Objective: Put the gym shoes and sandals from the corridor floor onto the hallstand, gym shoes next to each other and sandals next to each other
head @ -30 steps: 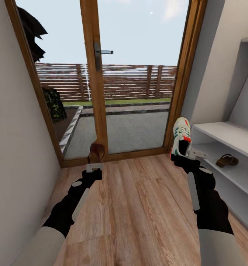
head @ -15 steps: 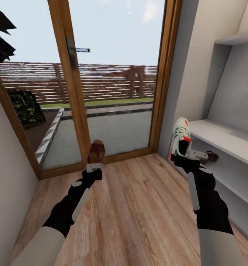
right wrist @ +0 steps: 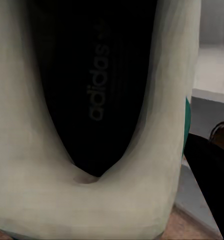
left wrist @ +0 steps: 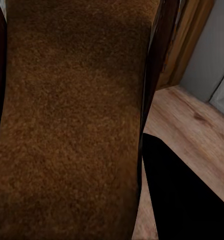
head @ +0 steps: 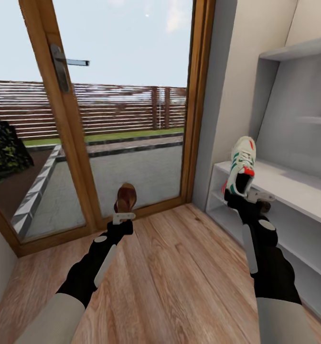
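My left gripper is shut on a dark-brown sandal, held upright above the wood-plank floor. Its tan insole looms close in the left wrist view. My right gripper is shut on a white gym shoe with teal stripes and orange-red patches, toe up, just in front of the white hallstand. The shoe's dark inside faces the right wrist camera. A second sandal peeks out on the hallstand's shelf behind my right wrist. The other gym shoe is out of view.
A wood-framed glass door with a metal handle stands ahead, a garden and fence beyond it. A thin white wall shelf hangs above the hallstand. A wall closes in at the lower left.
The camera has swung to the right, so the door slid left and the hallstand came nearer. Both grippers kept their hold; the gym shoe sits slightly higher.
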{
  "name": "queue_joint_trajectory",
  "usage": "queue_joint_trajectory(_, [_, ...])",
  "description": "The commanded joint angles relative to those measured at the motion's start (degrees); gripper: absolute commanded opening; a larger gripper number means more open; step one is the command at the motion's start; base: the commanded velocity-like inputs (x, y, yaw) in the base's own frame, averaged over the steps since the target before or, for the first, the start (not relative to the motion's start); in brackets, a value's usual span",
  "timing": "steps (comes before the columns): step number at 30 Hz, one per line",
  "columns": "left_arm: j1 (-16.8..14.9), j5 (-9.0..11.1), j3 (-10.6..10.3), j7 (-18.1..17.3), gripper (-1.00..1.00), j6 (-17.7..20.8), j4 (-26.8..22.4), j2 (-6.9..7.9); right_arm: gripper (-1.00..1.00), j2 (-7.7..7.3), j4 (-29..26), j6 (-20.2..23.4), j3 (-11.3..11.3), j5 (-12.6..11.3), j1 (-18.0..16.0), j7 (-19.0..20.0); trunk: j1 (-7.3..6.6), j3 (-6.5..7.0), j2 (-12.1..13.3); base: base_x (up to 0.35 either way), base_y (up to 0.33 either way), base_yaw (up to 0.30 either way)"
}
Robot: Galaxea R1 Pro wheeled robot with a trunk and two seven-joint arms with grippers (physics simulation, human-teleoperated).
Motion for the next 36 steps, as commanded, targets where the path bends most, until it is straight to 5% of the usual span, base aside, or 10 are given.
queue_joint_trajectory(1, [0.0,0.4,-0.2,0.4,-1.0,0.3,0.1,0.04,-1.0,0.05,0.2,-2.1,0.0,-0.3,0.2,-0.2,0.01,0.0,0.0,0.219,0.0,-0.262])
queue_joint_trajectory(5, [0.0,0.3,-0.2,0.3,-1.0,0.2,0.8,0.04,-1.0,0.37,7.5,-15.3,0.1,-0.3,2.3,-0.5,0.01,0.22,0.0,0.172,0.0,-0.262])
queue_joint_trajectory(6, [0.0,0.3,-0.2,0.3,-1.0,0.2,0.8,0.04,-1.0,0.39,8.4,-15.7,0.1,-0.3,2.4,-0.5,0.01,0.27,0.0,0.045,0.0,-0.262])
queue_joint_trajectory(19, [0.0,0.3,-0.2,0.3,-1.0,0.2,0.8,-0.04,-1.0,0.38,9.9,-16.5,0.1,-0.4,2.5,-0.5,0.01,0.98,0.0,0.027,0.017,-0.262])
queue_joint_trajectory(36, [0.0,0.3,-0.3,0.3,-1.0,0.2,0.8,-0.05,-1.0,0.35,9.9,-16.5,0.1,-0.6,2.5,-0.5,0.01,1.91,0.0,0.175,0.257,-0.262])
